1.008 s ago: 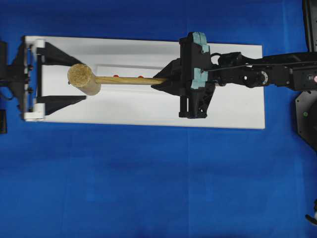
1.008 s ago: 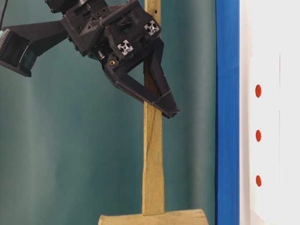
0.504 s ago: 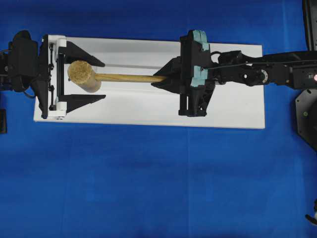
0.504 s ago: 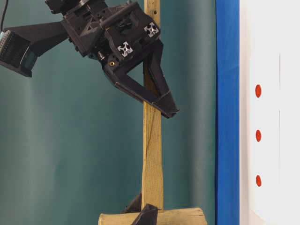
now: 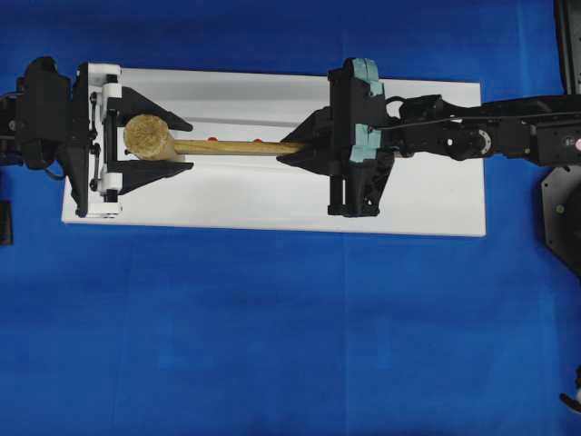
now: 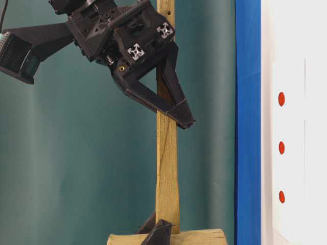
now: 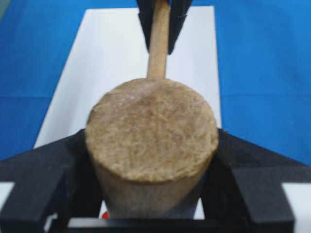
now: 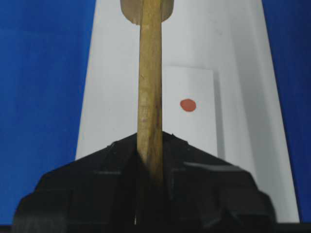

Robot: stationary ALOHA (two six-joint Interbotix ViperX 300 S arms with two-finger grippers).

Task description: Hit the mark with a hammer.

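Over the white board [image 5: 272,195] on the blue desk [image 5: 272,345], you've got the hammer [image 5: 218,145] hanging in the air between both arms, handle running across toward the right gripper [image 5: 295,148], which is pinching that handle tight partway along. The left gripper [image 5: 150,145] has its jaws partly drawn in around the hammer's head, one finger on each side, and in the left wrist view they look right up against the wood, though I can't tell for sure that they're actually pressing. Here's what I'd worry about: with two grips on one stiff piece of wood, any small mismatch between the arms could twist the handle in the right gripper or pop the round head out sideways, since a cylinder doesn't give flat fingers much to bite on. If you let go on the right before the left has a firm hold, the head end probably tips and the whole thing drops onto the board. Also, the red marks [image 5: 257,141] sit right under the handle, so a drop could land on the wrong one.
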